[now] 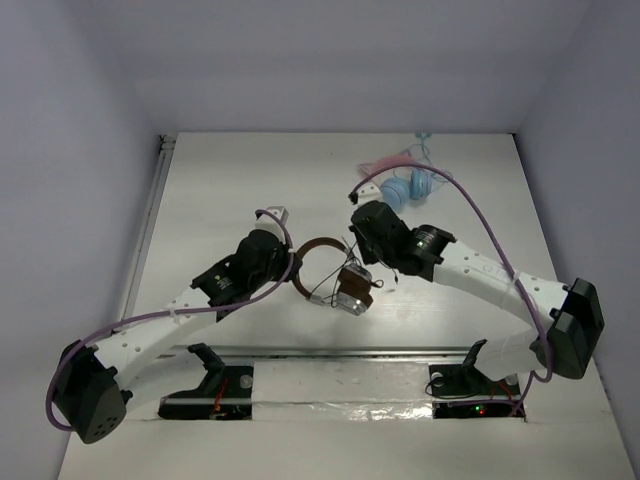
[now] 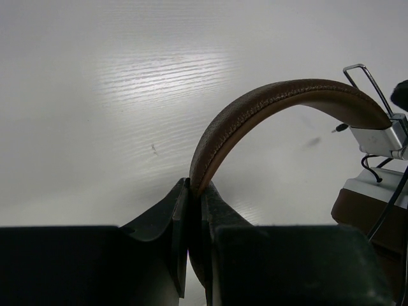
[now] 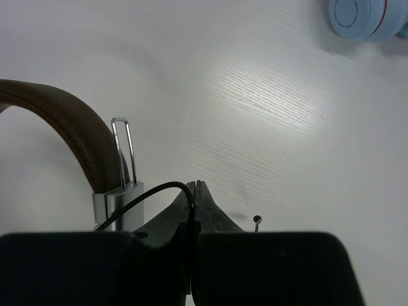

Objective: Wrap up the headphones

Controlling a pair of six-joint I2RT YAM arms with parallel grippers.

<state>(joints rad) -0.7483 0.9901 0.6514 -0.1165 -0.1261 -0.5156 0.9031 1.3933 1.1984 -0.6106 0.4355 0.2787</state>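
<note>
Left hand [image 2: 189,191] fingers fill the foreground of the left wrist view, clenched on the edge of the brown headband [image 2: 268,95]. Right hand [image 3: 194,188] is likewise pressed together, pinching the thin dark cable [image 3: 153,191], which loops up out of the jaws toward the silver yoke [image 3: 118,204].

Headphones [image 1: 335,285]: one brown-and-silver set, at mid-table between the two hands. The band arcs from the left hand [image 1: 293,268] toward the right hand [image 1: 358,238], and the earcups [image 1: 352,290] are bunched together at its near-right end. Whether the earcups rest on the table [image 1: 230,190] cannot be told.

View differences: the left wrist view shows the stitched band in full curve and the plug [image 2: 341,127] hanging apart from it. The right wrist view shows the plug [image 3: 256,220] just beside its fingers, plus a light-blue earcup [image 3: 360,16] at the upper right. Only the top view shows both arms and the second set [image 1: 410,185], pink and light blue, lying at the far right of the table, well apart.

Count: two headphone sets, two arms, two hands.
</note>
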